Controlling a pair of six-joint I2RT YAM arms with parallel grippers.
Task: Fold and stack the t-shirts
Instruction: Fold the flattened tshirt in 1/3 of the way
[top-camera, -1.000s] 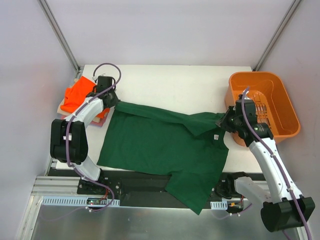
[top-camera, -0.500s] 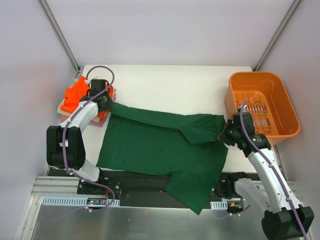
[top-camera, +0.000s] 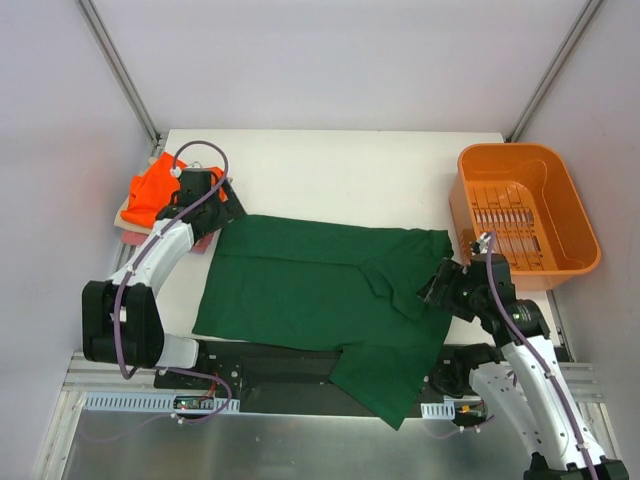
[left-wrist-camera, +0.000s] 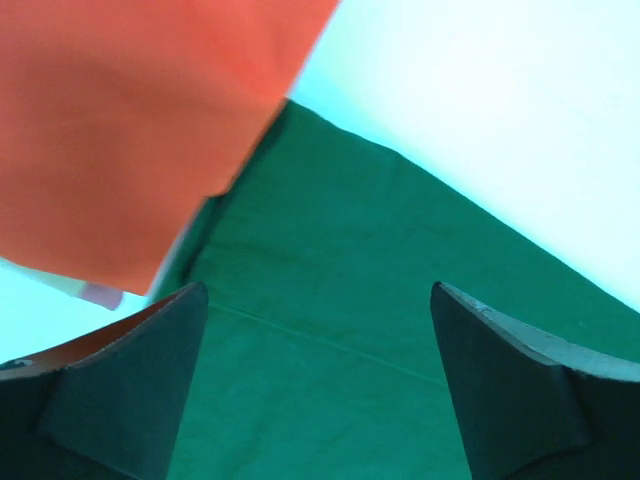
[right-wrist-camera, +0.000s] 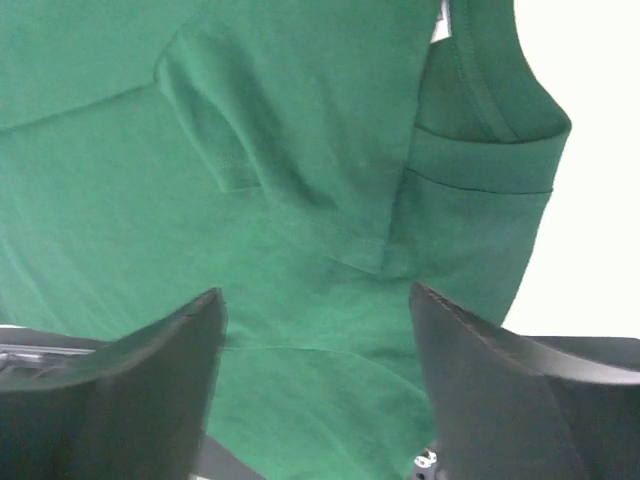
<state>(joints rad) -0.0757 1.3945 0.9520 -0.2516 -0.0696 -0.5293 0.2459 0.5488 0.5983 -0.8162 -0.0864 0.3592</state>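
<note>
The dark green t-shirt (top-camera: 320, 285) lies spread across the table, its top part folded down, one part hanging over the near edge. My left gripper (top-camera: 222, 203) hovers open over the shirt's far left corner (left-wrist-camera: 330, 300), nothing between its fingers. Next to it the orange t-shirt (top-camera: 152, 190) tops a stack of pale and pink folded ones (top-camera: 128, 218); it fills the upper left of the left wrist view (left-wrist-camera: 130, 120). My right gripper (top-camera: 438, 287) stands open above the shirt's right side, by the folded sleeve and collar (right-wrist-camera: 470, 130), holding nothing.
An orange plastic basket (top-camera: 524, 214) stands at the table's right edge, close to my right arm. The white table (top-camera: 350, 170) is bare behind the shirt. Grey walls close in on the left, back and right.
Both grippers have let go of the green shirt and opened. The fold they carried now lies flat. The right gripper has drawn back toward the near edge; the left has shifted slightly.
</note>
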